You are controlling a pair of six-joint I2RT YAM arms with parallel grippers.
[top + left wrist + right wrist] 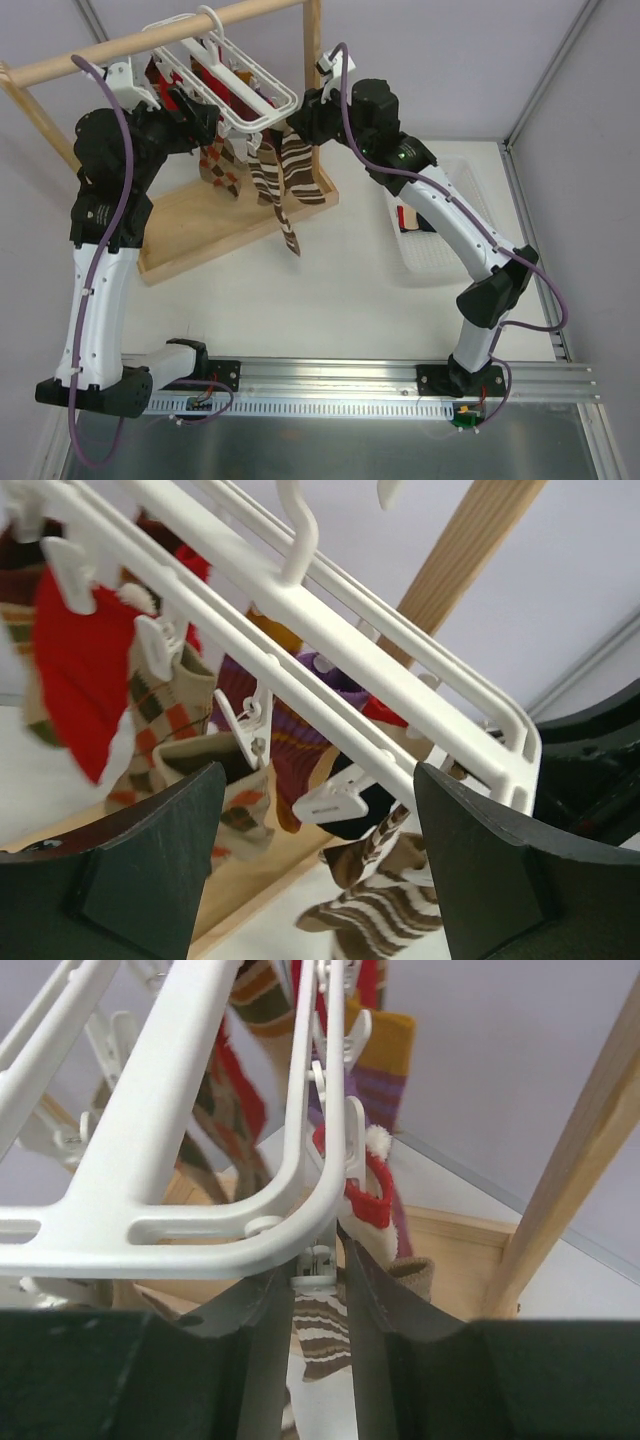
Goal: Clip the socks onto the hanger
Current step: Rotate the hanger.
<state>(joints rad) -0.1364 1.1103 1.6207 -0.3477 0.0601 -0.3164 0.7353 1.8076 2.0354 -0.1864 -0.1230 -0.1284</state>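
**Sock-clipping setup.** The white barred hanger (165,1130) hangs by its hook from the wooden rail (150,40). Below the hanger hang a red sock (80,670), an argyle sock (160,710), a purple-striped sock (295,740) and a brown-white striped sock (375,915). The left gripper (320,780), fingers spread wide, faces the hanger's long side. The right gripper (318,1280), at the hanger's rounded corner, is partly open around a white clip (318,1263). A mesh basket (440,260) sits on the desk (330,300), well right of the hanger.

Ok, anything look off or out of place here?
Nothing spilled or damaged. One striped sock hangs lower than the rest under the hanger. Some red and dark fabric, likely unclipped socks, lies in the basket at right.
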